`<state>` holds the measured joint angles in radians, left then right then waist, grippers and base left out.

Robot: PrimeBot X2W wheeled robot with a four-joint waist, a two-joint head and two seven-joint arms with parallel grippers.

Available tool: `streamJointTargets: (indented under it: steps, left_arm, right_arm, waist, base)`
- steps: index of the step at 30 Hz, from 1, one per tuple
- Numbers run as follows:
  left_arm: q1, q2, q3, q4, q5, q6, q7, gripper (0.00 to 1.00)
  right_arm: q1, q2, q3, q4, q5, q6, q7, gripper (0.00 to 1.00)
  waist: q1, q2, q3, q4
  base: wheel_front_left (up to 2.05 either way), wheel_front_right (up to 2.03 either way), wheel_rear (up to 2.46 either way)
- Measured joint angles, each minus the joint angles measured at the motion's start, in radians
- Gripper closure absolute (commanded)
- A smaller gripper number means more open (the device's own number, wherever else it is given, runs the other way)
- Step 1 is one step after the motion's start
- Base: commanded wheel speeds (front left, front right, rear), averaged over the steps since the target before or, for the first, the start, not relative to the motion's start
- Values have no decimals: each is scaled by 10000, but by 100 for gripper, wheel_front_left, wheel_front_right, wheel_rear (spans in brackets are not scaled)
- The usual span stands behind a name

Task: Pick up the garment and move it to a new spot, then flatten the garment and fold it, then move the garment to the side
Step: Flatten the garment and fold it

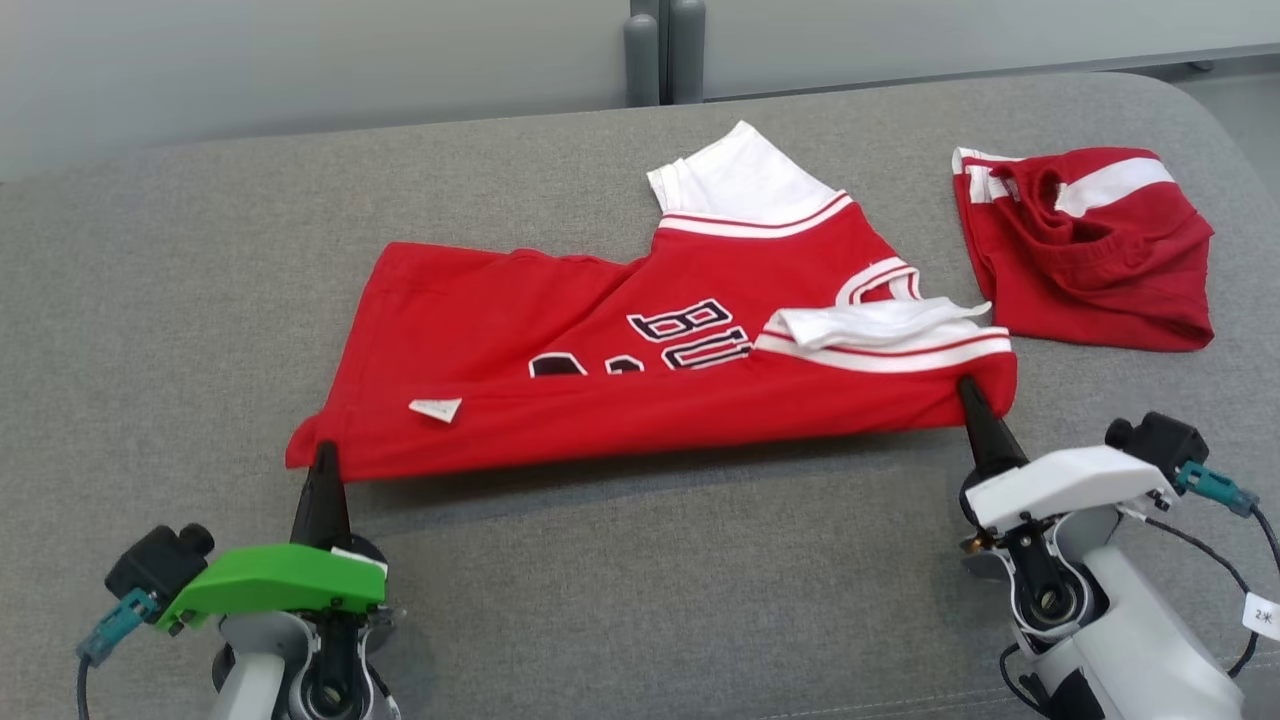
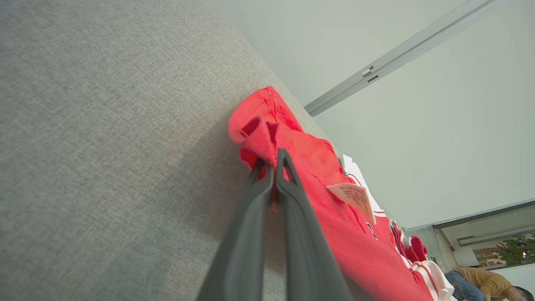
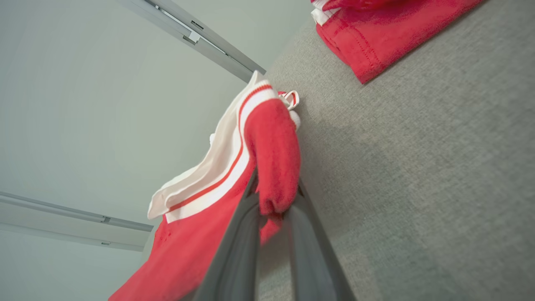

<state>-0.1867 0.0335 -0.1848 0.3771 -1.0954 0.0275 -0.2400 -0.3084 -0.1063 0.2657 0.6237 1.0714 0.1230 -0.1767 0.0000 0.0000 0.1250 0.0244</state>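
While its near edge is pinched at both ends, a red jersey (image 1: 480, 310) is seen stretched across the middle of a grey upholstered surface (image 1: 640, 560). At the left, the left gripper (image 1: 325, 452) is clamped on the hem corner, its two dark fingers pressed together with red cloth caught between them, as is borne out by the left wrist view. Just right of that corner a small white tag (image 1: 437, 408) is turned up on the fabric, and dark lettering is partly hidden at a crease further along, so the body appears to be doubled over on itself already. One white sleeve is spread at the far side, while the other is laid over the chest near the right end. There the right gripper (image 1: 968, 388) is closed on the shoulder-end corner, a fold of red cloth being squeezed between its fingertips in the right wrist view. A shadow is cast under the near edge, which suggests it is held slightly off the surface and fairly taut. The folding step is judged to be in hand. The next move is likely to call for both grippers being opened, so that the edge is let go onto the surface. Further right, close beside the jersey, a bundle of red shorts (image 1: 1085, 250) is left lying. Both garments are laid on the open cloth, not in any bin or basket.
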Motion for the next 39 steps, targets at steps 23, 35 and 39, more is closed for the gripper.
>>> streamJointTargets:
  steps: [23, 35, 39]
  left_arm:
    - [2647, 52, -291, -1776, 282, 625, -75, 100]
    - [3150, 88, -577, -1718, 619, 819, 67, 7]
    - [3367, 209, -405, -1668, 717, 886, 104, 0]
  right_arm:
    - [2620, -364, 393, -1384, 314, -105, 671, 100]
    - [2920, -713, 499, -1547, 77, -637, 899, 0]
    - [3085, -949, 343, -1624, -31, -821, 894, 0]
  waist:
    - [0, 0, -453, -24]
    - [0, 0, -467, -134]
    - [0, 0, -467, -156]
  base:
    - [0, 0, 0]
    - [0, 0, 0]
    - [0, 0, 0]
